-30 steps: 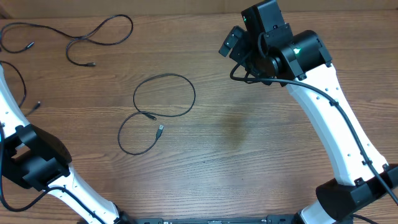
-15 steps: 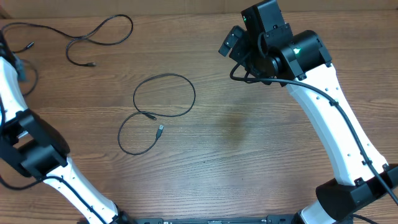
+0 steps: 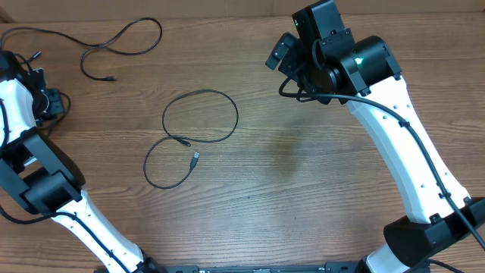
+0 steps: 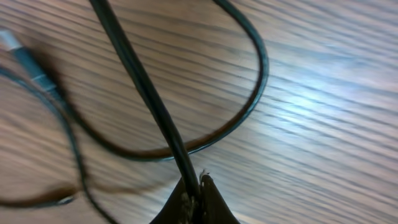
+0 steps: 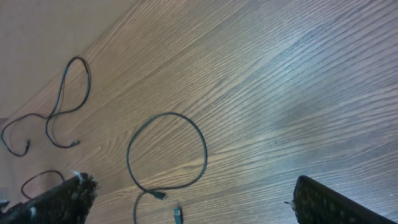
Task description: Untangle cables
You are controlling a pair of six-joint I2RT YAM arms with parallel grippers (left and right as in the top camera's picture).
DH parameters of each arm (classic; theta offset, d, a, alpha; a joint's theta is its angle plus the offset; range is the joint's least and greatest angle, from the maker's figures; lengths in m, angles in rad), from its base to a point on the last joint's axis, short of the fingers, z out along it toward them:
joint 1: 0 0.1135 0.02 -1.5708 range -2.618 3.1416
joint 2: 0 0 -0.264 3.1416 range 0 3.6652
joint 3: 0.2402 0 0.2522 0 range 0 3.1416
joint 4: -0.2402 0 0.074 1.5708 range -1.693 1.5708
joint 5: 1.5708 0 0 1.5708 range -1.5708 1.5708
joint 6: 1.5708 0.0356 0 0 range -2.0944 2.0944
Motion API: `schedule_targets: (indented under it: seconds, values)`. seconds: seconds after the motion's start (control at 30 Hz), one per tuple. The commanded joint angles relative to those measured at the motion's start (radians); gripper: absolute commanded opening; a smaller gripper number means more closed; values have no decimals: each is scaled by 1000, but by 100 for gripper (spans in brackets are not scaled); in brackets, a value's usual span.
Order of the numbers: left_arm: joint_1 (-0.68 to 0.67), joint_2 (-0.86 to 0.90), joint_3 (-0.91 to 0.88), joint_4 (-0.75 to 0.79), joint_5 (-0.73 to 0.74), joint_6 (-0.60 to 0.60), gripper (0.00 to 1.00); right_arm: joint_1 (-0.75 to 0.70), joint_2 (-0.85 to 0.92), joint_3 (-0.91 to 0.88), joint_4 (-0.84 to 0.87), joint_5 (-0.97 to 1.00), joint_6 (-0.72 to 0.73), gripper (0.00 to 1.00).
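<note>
A brown wood-grain bench [image 3: 303,189] carries everything. The white-and-black right arm [image 3: 402,144] reaches from the near right corner up toward the far edge. Its black right fingers [image 5: 68,196] are spread wide apart, gripping nothing and hanging above the wood. The white-and-black left arm [image 3: 45,189] rises along the left edge, its wrist turned in over the far left part of the bench.

A long, wavy thin black cord [image 3: 121,38] lies loose across the far left corner, close beside the left arm's cord, with a small plug [image 3: 111,78] at one end. A double-looped thin black cord [image 3: 201,114] lies near the middle of the bench, between the two arms. Its larger ring is on the far side and a smaller loop [image 3: 167,163] sits just nearer. Its silver-tipped plug [image 3: 195,159] lies at the right-hand end of that smaller loop.

A third black cord [image 4: 143,87] is at the left arm. In the left wrist view the dark left fingers [image 4: 208,202] are clenched on it, with the strand running straight out from their tips. A curve of black cord [image 4: 261,68] lies on the wood behind it. To one side a blurred, thinner strand ends in a dark plug with a pale tip [image 4: 25,59].
</note>
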Motion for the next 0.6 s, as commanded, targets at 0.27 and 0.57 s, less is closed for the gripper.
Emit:
schedule_targets:
  seconds: [0.27, 0.57]
  values:
    - [-14, 4, -12, -19, 298, -72, 19, -1, 5, -6, -34, -17, -5, 100]
    - [-13, -11, -10, -18, 294, -156, 100, -1, 6, -18, -36, -16, -5, 100]
